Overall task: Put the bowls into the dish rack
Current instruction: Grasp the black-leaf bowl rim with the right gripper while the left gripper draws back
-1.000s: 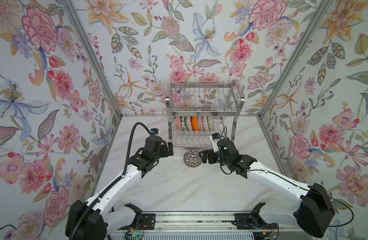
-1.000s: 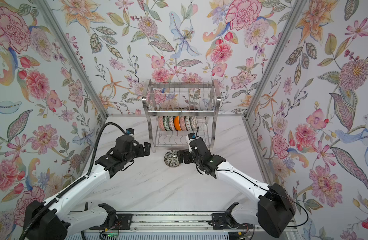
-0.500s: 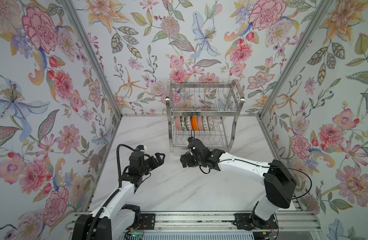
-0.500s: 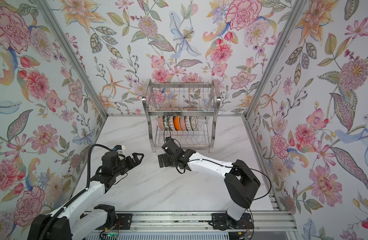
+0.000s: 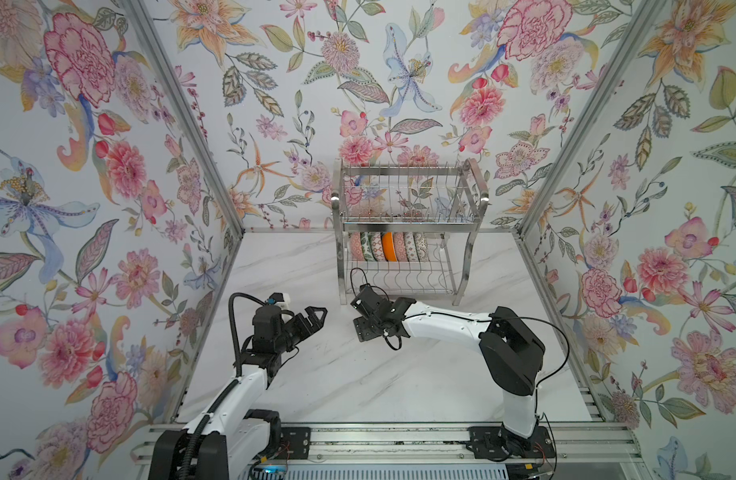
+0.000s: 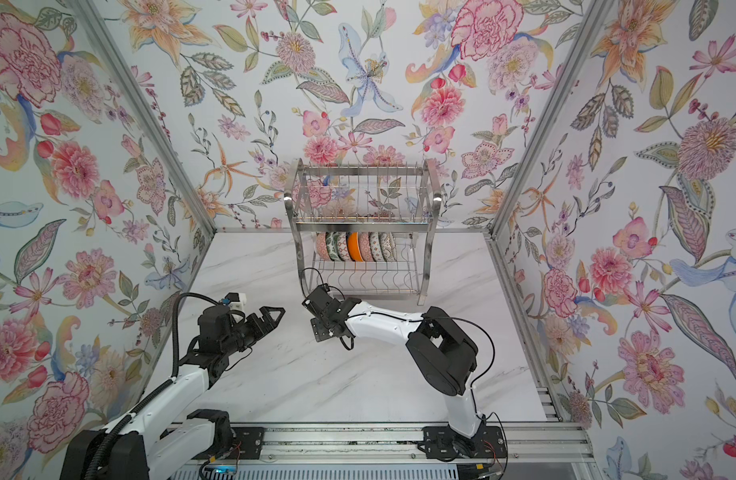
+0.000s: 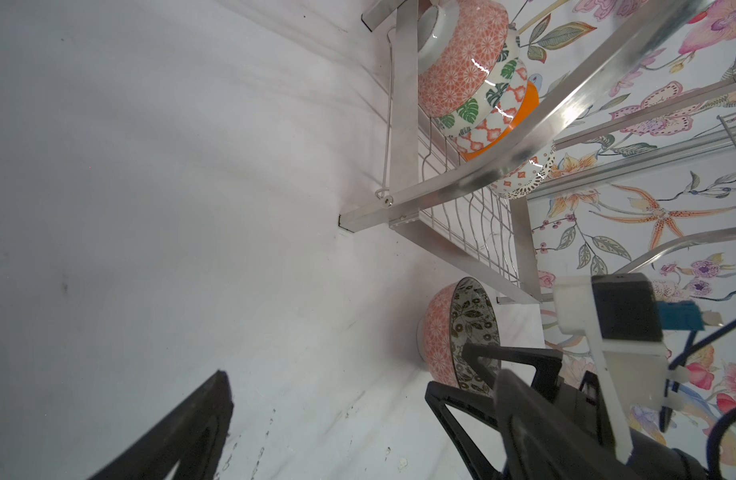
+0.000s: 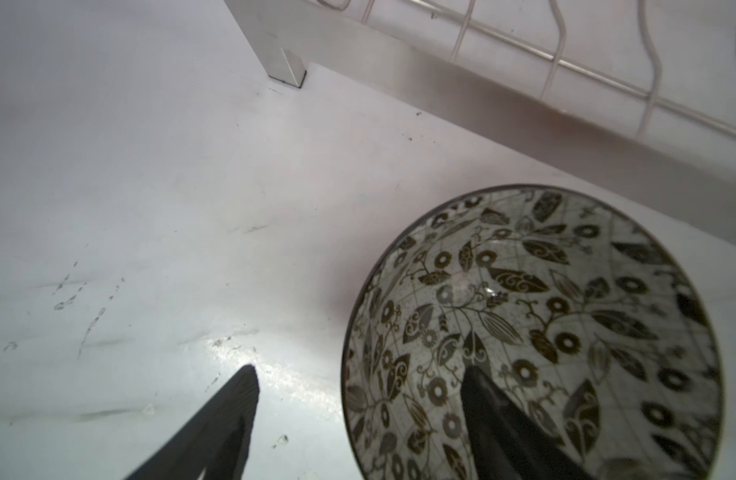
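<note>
Left gripper [image 5: 313, 318] hangs over the bare table [image 5: 358, 386], left of centre, jaws released and wide with nothing between them. In its wrist view both fingers are blurred and cut off by the frame edge.

Right gripper [image 8: 358, 368] points down just in front of the rack's front left foot. In both top views its body hides its own fingers and the loose bowl beneath, so the grasp shows only in the wrist views. One finger [image 8: 495, 415] is inside the loose bowl [image 8: 544, 316] and the other is outside, over the table. The rim lies between them with a gap on each side, so the jaws are apart and not clenched on it. Whether the inner finger touches the bowl's floor cannot be told.

The loose bowl stands on the table mouth up, axis vertical, with a black leaf-and-ring pattern inside and coral outside [image 7: 439, 332]. Part of its rim is cut off by the frame in the right wrist view.

Rack [image 5: 407, 226] stands at back centre, near the wall [image 5: 399, 83]. Racked bowls [image 5: 385, 247], seven of them, stand on edge in the left part of the lower tier. They are nested in a row, axes along the rack's length, feet toward its left end. The upper tier's rail cuts off their tops. Shapes behind the upper tier's wires are too faint to make out.
</note>
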Controlling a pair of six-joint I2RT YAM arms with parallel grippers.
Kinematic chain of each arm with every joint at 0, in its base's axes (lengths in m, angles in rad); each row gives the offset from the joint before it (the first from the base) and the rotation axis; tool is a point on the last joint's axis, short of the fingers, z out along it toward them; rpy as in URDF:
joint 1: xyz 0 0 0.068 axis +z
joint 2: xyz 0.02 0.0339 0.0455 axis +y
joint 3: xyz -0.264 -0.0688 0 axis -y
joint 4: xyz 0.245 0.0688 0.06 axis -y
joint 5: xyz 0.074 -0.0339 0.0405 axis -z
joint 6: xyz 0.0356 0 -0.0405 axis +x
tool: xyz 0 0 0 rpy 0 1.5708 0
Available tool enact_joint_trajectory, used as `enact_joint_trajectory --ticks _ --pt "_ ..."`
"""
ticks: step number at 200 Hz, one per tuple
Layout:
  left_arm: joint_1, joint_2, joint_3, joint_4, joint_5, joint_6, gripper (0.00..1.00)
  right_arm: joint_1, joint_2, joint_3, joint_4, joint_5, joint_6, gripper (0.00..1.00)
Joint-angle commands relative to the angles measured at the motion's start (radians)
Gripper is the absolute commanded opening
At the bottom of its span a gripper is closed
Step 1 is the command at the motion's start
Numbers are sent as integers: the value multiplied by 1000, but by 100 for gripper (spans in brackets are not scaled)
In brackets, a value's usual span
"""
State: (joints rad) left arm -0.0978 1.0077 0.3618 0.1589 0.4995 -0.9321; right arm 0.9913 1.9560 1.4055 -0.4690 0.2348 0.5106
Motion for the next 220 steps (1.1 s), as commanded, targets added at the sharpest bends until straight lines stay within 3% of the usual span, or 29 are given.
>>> enact_joint_trajectory --ticks 1,47,101,115,145,175,220 --pt "11 4 -11 17 30 12 99 7 28 43 -48 33 -2 73" --pt "12 19 -10 7 21 33 99 5 62 84 -66 47 -9 47" --pt "12 16 -14 5 27 42 99 3 96 126 -87 41 -19 29" --pt "12 16 -15 6 31 46 99 3 98 134 -90 40 -23 18" --pt "12 16 -18 9 42 57 99 2 87 136 -100 37 -28 6" --pt "12 5 -25 11 42 56 99 -2 53 120 -102 31 -32 0" --pt "-2 -14 -29 15 41 56 99 -20 -22 77 -101 9 -27 0"
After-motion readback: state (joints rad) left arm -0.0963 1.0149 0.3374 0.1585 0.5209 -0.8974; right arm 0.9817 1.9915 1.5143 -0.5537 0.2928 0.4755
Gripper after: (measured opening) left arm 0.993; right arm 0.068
